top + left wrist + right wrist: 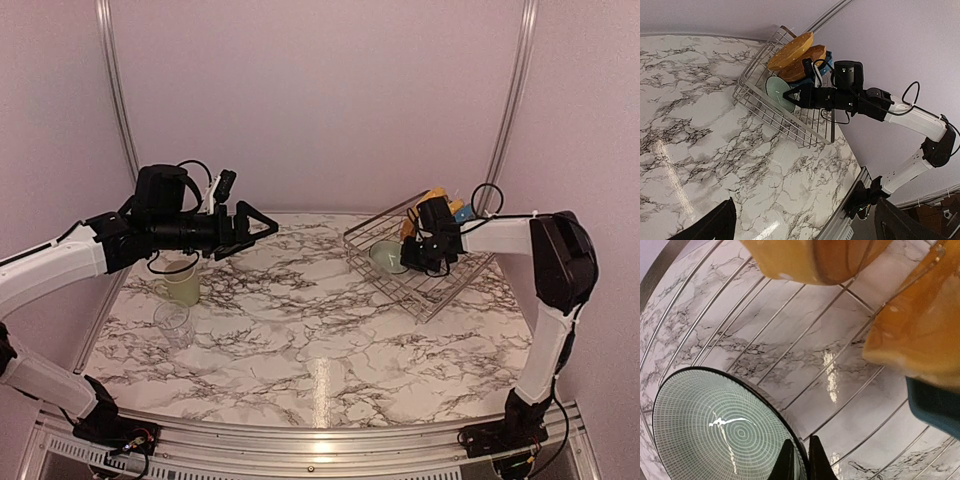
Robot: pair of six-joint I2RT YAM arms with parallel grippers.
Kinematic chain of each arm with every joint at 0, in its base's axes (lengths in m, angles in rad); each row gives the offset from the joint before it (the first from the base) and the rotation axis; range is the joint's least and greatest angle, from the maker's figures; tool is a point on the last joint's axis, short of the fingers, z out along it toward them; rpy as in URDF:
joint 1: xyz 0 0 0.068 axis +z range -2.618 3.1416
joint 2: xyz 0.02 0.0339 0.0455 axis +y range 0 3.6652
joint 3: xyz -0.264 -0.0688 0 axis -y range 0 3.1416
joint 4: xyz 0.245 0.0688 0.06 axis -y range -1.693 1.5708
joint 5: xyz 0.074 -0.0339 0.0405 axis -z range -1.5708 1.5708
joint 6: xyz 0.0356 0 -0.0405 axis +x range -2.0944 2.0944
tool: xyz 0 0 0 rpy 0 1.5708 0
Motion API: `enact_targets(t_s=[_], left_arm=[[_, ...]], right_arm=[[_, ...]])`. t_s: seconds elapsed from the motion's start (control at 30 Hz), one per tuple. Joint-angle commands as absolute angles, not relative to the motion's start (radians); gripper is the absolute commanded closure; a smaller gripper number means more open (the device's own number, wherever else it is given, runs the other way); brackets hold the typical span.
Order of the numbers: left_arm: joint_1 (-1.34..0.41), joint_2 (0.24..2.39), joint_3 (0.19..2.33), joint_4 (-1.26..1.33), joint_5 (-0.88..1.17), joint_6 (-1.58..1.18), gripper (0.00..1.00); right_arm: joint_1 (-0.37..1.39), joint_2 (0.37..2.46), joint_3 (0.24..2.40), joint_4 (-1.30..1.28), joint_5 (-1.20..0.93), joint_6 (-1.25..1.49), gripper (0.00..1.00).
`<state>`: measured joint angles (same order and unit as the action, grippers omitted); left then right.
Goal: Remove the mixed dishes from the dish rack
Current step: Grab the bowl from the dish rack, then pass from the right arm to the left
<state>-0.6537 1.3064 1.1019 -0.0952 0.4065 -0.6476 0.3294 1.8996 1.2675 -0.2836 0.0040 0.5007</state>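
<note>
The silver wire dish rack (pixel 440 295) held a small pale green bowl (pixel 725 435), its rim pinched by the right gripper (pixel 801 452); the left gripper (pixel 255 232) hung spread wide above the marble table (pixel 320 330).

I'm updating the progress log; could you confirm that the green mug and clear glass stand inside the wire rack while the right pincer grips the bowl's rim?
Not quite: the top view shows the green mug and clear glass on the table beside the left arm, outside the wire rack. The right pincer does grip the rim of the bowl.
</note>
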Motion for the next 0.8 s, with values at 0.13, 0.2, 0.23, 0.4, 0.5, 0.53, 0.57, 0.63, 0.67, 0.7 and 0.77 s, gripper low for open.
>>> enact_targets(t_s=[0.13, 0.2, 0.23, 0.4, 0.5, 0.53, 0.57, 0.63, 0.67, 0.7, 0.77], left_arm=[[-0.653, 1.304, 1.088, -0.111, 0.406, -0.657, 0.01], [-0.653, 1.309, 1.089, -0.106, 0.41, -0.66, 0.01], [-0.653, 1.309, 1.089, -0.103, 0.41, -0.662, 0.01], [-0.656, 1.332, 1.097, -0.1, 0.419, -0.67, 0.01], [-0.66, 1.357, 1.113, -0.106, 0.419, -0.675, 0.01], [-0.662, 1.368, 1.12, -0.109, 0.419, -0.674, 0.01], [-0.666, 1.378, 1.129, -0.115, 0.418, -0.673, 0.01], [-0.675, 1.402, 1.15, -0.135, 0.408, -0.667, 0.01], [-0.682, 1.415, 1.164, -0.149, 0.401, -0.662, 0.02], [-0.69, 1.428, 1.18, -0.166, 0.391, -0.654, 0.02], [-0.71, 1.455, 1.212, -0.211, 0.364, -0.638, 0.03]], right_arm=[[0.322, 1.844, 1.263, -0.246, 0.077, 0.499, 1.0], [0.322, 1.815, 1.26, -0.248, 0.094, 0.487, 1.0], [0.322, 1.795, 1.257, -0.25, 0.102, 0.476, 1.0], [0.331, 1.672, 1.224, -0.229, 0.103, 0.409, 1.0], [0.352, 1.626, 1.222, -0.244, 0.102, 0.369, 1.0], [0.364, 1.613, 1.225, -0.252, 0.11, 0.357, 1.0], [0.381, 1.6, 1.229, -0.262, 0.128, 0.346, 1.0], [0.427, 1.582, 1.245, -0.287, 0.186, 0.313, 1.0], [0.462, 1.58, 1.259, -0.303, 0.215, 0.301, 1.0], [0.486, 1.581, 1.273, -0.321, 0.235, 0.292, 1.0], [0.533, 1.588, 1.299, -0.349, 0.259, 0.288, 1.0]])
